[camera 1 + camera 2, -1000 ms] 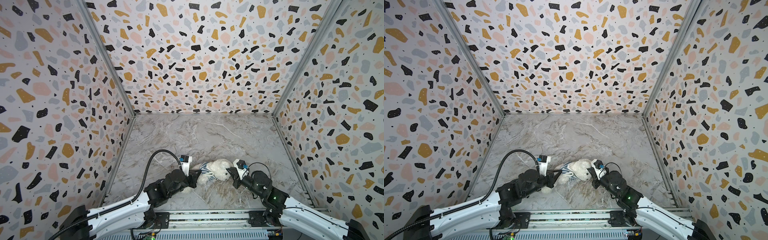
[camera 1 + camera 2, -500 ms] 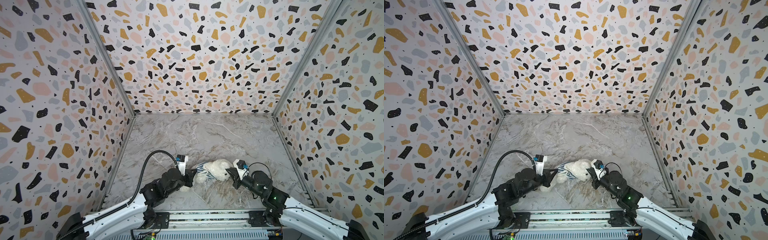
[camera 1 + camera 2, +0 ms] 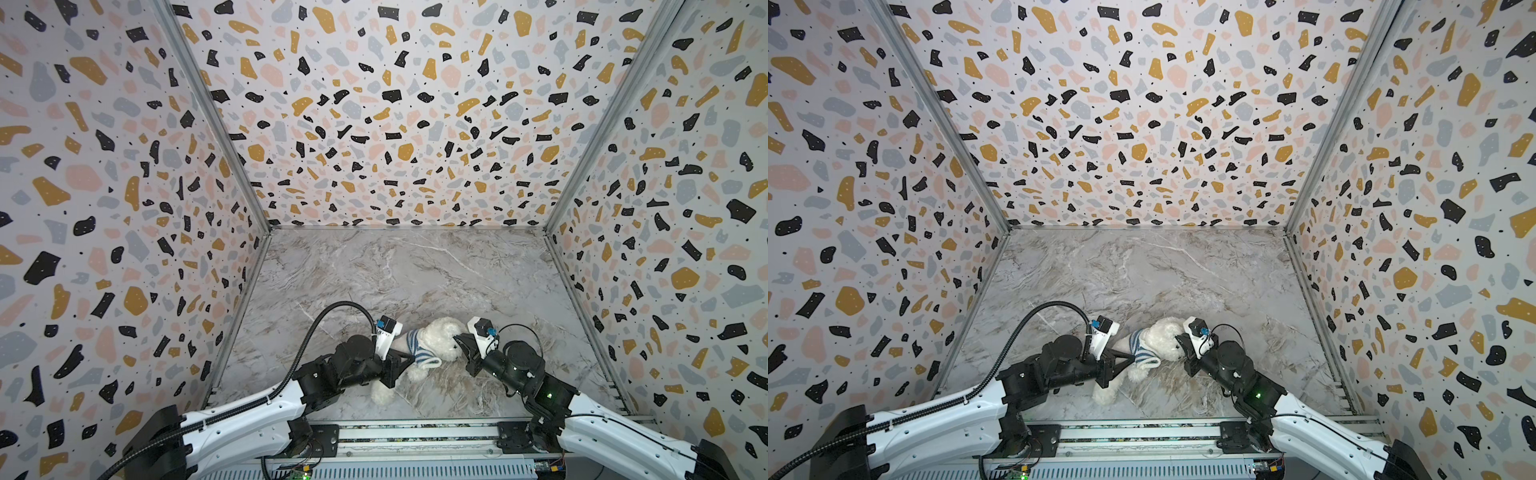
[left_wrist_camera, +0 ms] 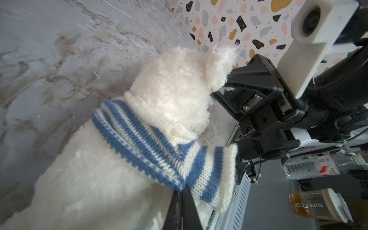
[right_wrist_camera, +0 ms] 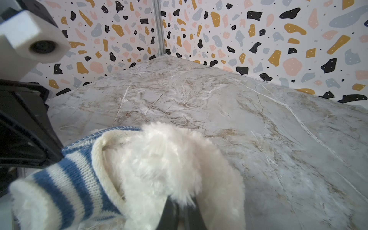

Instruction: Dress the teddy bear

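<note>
The teddy bear [image 3: 438, 334] [image 3: 1163, 334], white and fluffy, lies on the marble floor near the front, its head toward the right. A blue-and-white striped shirt [image 3: 415, 347] [image 3: 1140, 347] is bunched round its neck and upper chest. My left gripper [image 3: 409, 358] [image 3: 1131, 359] is shut on the shirt's lower edge; in the left wrist view its tips [image 4: 183, 192] pinch the knit [image 4: 139, 143]. My right gripper [image 3: 457, 338] [image 3: 1179, 340] is shut on the fur of the bear's head [image 5: 169, 159], its jaws [image 5: 180, 201] half buried in the plush.
Terrazzo-patterned walls [image 3: 395, 124] close in the floor on three sides. A metal rail [image 3: 415, 440] runs along the front edge just in front of the bear's legs. The marble floor [image 3: 415, 270] stretches to the back wall. A water bottle [image 4: 318, 165] and a cup [image 4: 318, 205] lie beyond the rail.
The left gripper drew a little to the left and then came back to the right, still shut on the shirt. The bear's legs now lie nearer the front rail. The right arm held still.
</note>
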`<move>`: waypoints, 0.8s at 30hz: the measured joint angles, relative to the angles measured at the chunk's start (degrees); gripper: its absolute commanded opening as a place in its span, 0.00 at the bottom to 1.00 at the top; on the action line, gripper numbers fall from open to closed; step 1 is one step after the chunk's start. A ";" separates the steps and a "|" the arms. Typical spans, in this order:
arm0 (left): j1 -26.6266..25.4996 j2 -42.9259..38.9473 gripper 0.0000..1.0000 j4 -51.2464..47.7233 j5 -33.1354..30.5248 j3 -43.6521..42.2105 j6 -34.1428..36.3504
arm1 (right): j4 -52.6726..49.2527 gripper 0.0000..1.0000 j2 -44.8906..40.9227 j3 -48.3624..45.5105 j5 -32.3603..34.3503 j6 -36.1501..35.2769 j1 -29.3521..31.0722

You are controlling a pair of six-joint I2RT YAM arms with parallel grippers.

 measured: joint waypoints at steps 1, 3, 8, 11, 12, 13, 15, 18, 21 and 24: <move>-0.31 0.07 0.00 -0.68 0.20 0.24 0.28 | -0.02 0.00 0.07 0.00 0.50 0.24 0.11; -0.46 0.00 0.00 -2.45 0.26 0.61 0.83 | -0.17 0.00 0.04 0.00 1.42 0.70 0.31; -0.59 -0.31 0.00 -9.25 -1.64 2.10 2.34 | -1.57 0.00 -2.62 -0.07 3.91 2.01 0.68; -0.59 -1.99 0.00 -11.58 -2.51 2.27 2.86 | -2.71 0.00 -4.83 -0.09 5.27 2.80 0.87; -0.61 -2.69 0.00 -12.15 -2.73 2.29 2.97 | -3.13 0.00 -5.42 -0.17 5.68 3.08 0.94; -0.63 -3.23 0.00 -12.48 -2.95 2.29 3.08 | -3.41 0.00 -5.92 -0.31 5.92 3.26 0.96; -0.66 -3.63 0.00 -12.59 -3.10 2.29 3.15 | -3.56 0.00 -6.29 -0.57 6.14 3.50 1.01; -0.66 -2.58 0.00 -11.45 -2.40 2.27 3.06 | -3.74 0.00 -6.19 -0.59 6.47 3.74 1.01; -0.72 -0.79 0.00 -8.48 -0.76 2.14 2.34 | -3.72 0.00 -6.14 -0.59 7.19 4.13 1.01; -0.96 0.59 0.00 -4.11 0.96 1.79 0.81 | -3.45 0.00 -6.01 -0.59 8.35 4.55 1.40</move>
